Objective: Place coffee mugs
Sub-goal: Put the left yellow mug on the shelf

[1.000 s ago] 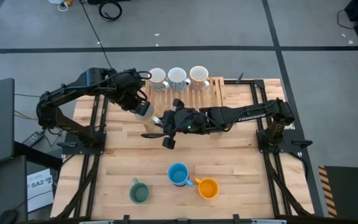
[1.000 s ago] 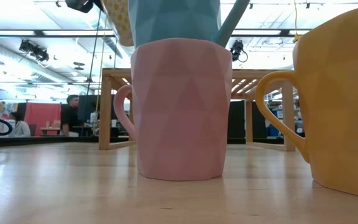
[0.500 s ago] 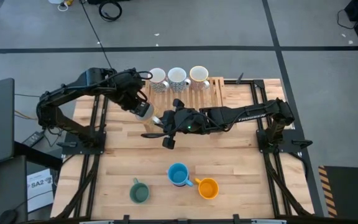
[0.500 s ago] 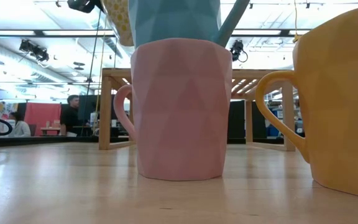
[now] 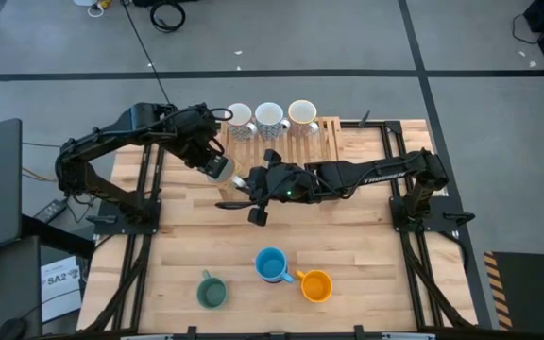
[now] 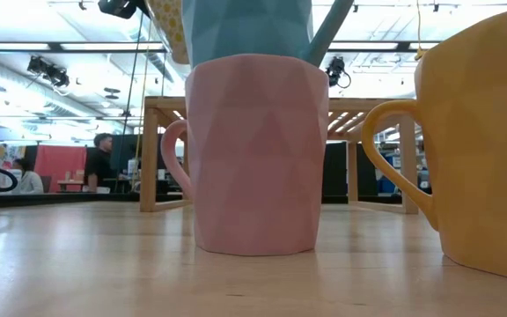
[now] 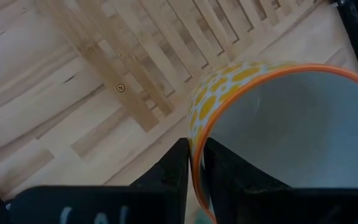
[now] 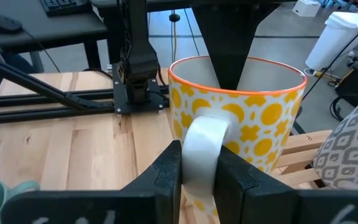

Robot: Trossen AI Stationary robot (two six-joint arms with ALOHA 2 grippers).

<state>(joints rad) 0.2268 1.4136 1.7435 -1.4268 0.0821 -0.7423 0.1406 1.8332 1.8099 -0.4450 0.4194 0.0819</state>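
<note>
Nothing moved: both claws [image 5: 223,172] clamp the yellow-patterned mug [image 8: 238,118] near the slatted rack [image 7: 166,43]

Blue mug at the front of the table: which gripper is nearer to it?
Right. The right gripper sits mid-table, straight back from the blue mug, holding the yellow-patterned mug by its handle. The left gripper pinches that mug's rim, slightly farther back.

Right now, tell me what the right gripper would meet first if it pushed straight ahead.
The right gripper is shut on the yellow-patterned mug's handle; straight ahead comes the mug body, then likely the left gripper.
</note>
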